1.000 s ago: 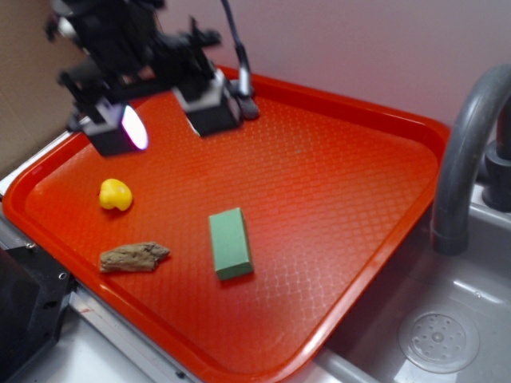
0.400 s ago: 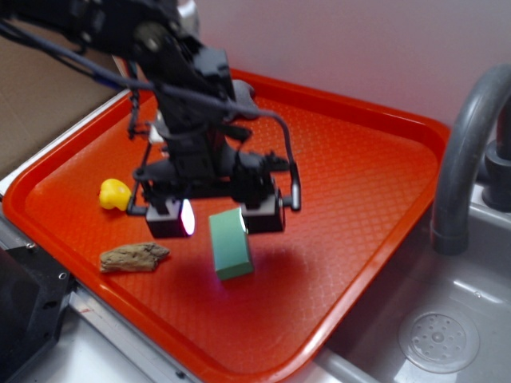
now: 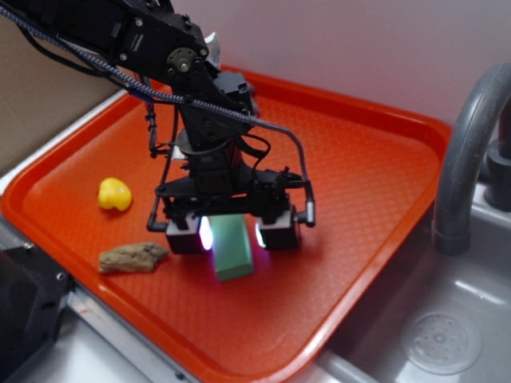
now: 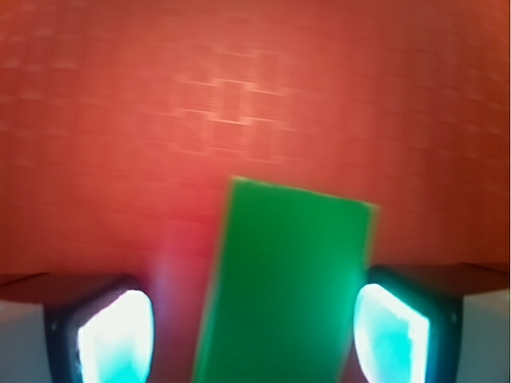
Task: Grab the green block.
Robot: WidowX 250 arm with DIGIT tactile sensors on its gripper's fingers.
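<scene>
Your end effector [image 3: 232,233] stood wide, glowing pads [image 4: 114,331] either side of the green block [image 3: 232,247], neither pad touching it. The block, matte with flat faces, lay between the fingers on the red waffle-textured tray [image 3: 359,175]. To the end effector's right: rough brown wood piece [image 3: 132,257]; farther off, a rounded yellow duck [image 3: 115,194].

In the wrist view the whole picture is blurred, and the small pale-green rectangular foam block [image 4: 283,287] is cut off by the bottom edge. The two lit pads [image 4: 116,335] of the black claw [image 4: 251,335] are cut there too. In the exterior view the claw [image 3: 231,234] hides the far end of the block [image 3: 233,254]. The near corner of the red plastic tray surface [image 3: 263,371] leaves the bottom edge.
</scene>
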